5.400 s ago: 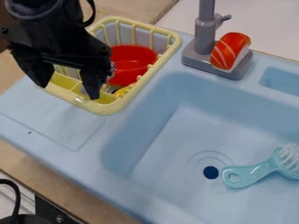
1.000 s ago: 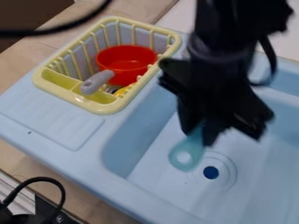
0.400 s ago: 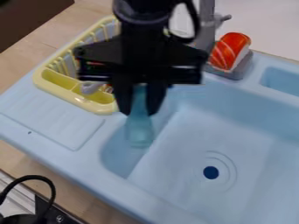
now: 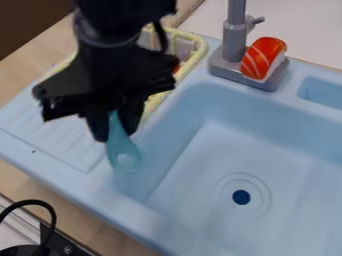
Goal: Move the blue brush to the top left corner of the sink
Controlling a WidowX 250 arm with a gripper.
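In the camera view, the black two-finger gripper [image 4: 115, 134] has its jaws closed around the light-blue plastic brush [image 4: 123, 154], whose holed handle end points down over the pale-blue plastic sink [image 4: 230, 147]'s left rim; whether it touches is hard to tell. The yellow plastic dish rack [image 4: 198, 48] sits partly behind the arm, and the orange, white-striped sushi toy [image 4: 262, 57] rests beside the grey plastic faucet [image 4: 234, 40].

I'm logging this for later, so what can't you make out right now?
Camera view:
- Blue brush: its bristle end, behind the gripper.
- Yellow dish rack: most of its inside, behind the gripper.
- Red item in the rack: its full shape, behind the gripper.
- Blue sink: right end, cut off by the edge.
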